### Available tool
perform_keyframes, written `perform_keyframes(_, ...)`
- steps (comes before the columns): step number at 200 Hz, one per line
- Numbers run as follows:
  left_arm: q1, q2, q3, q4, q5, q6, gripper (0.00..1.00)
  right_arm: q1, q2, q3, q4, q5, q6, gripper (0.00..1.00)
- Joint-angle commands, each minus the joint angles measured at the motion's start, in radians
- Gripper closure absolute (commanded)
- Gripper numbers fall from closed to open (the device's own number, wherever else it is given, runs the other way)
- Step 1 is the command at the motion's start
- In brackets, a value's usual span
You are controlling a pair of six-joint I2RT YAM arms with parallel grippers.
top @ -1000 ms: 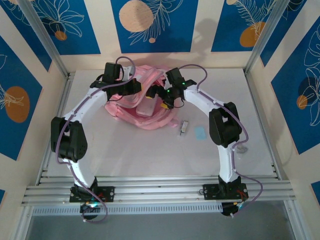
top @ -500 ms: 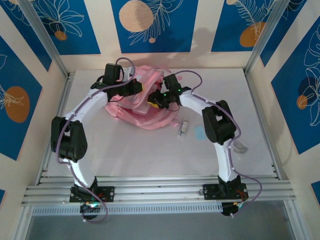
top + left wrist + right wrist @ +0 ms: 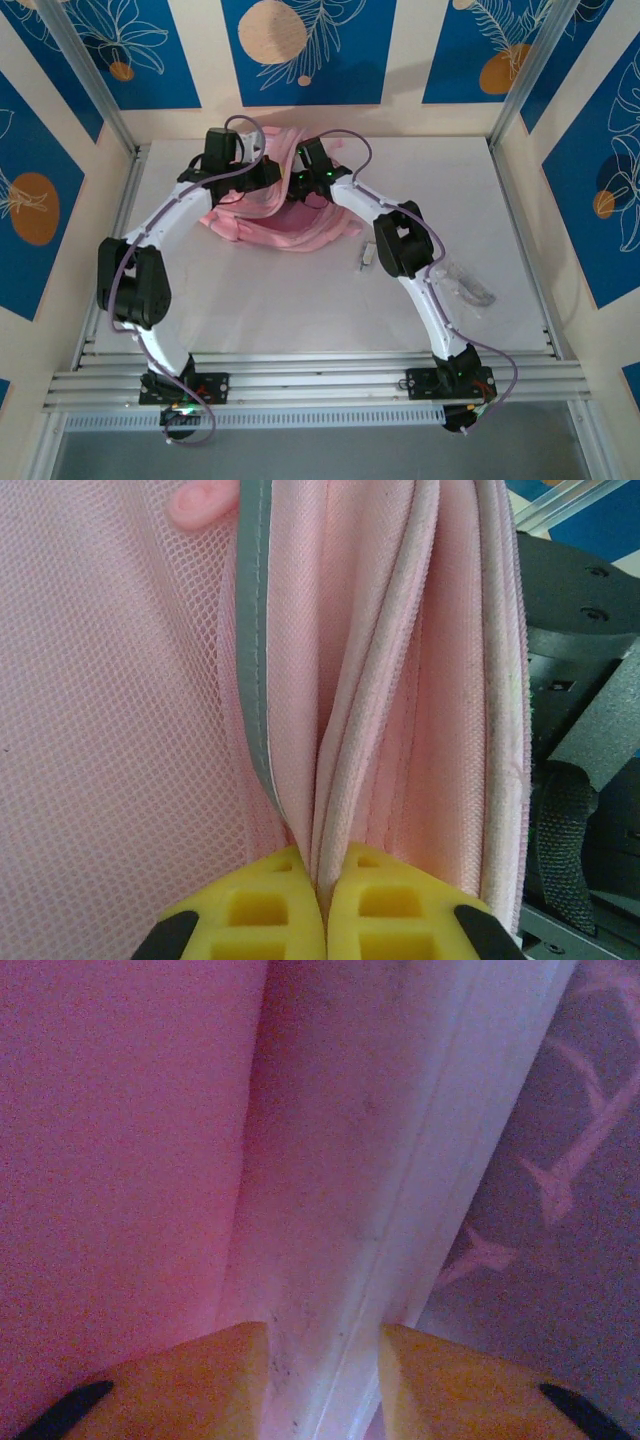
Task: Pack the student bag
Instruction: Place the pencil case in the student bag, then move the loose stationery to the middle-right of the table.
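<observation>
Jaws of the left gripper (image 3: 322, 905) are pressed together on a fold of the student bag (image 3: 290, 238), pinching the pink seam just beside its blue-grey trim (image 3: 252, 680). Jaws of the right gripper (image 3: 325, 1380) sit partly open on either side of a pale flat piece (image 3: 350, 1210), with pink fabric on one side of it and a greyish patterned surface on the other. Whether that piece is a separate item or part of the bag cannot be told. The bag lies slumped at the far middle of the counter (image 3: 300, 320), near the back wall, with both wrists over it. Assessment: the step in hand appears to be setting the right jaws around the piece at the opening while the left side holds the mouth up. To do this well, the left pinch should hold the seam raised and taut. The right should close on the piece only once it is well between the jaws. Clearance is tight, since the wrists are close together above the bag and the wall is near behind. Open counter lies toward the near edge. A small white object (image 3: 366, 256) and a clear wrapper (image 3: 468, 288) rest near the right arm's elbow and should be avoided on withdrawal.
</observation>
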Motion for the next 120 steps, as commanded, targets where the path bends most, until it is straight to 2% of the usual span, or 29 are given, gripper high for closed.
perform_keyframes(1,-0.026,-0.071,-0.008,0.066,0.062,0.013,1.0,0.007,-0.171,-0.132,-0.002,-0.049,-0.065,0.6)
perform_keyframes(24,-0.027,-0.092,-0.029,0.082,0.024,0.018,1.0,-0.013,-0.384,-0.336,-0.092,0.015,-0.17,0.41)
perform_keyframes(38,-0.026,-0.108,-0.043,0.089,0.004,0.025,1.0,-0.034,-0.502,-0.438,-0.173,0.045,-0.236,0.34)
perform_keyframes(58,-0.027,-0.122,-0.053,0.091,-0.004,0.031,1.0,-0.071,-0.639,-0.55,-0.321,0.095,-0.318,0.28)
perform_keyframes(84,-0.026,-0.136,-0.084,0.118,0.009,0.016,1.0,-0.144,-0.797,-0.701,-0.506,0.249,-0.402,0.22)
perform_keyframes(120,-0.027,-0.155,-0.142,0.168,0.024,-0.015,1.0,-0.311,-0.932,-0.887,-0.592,0.358,-0.433,0.17)
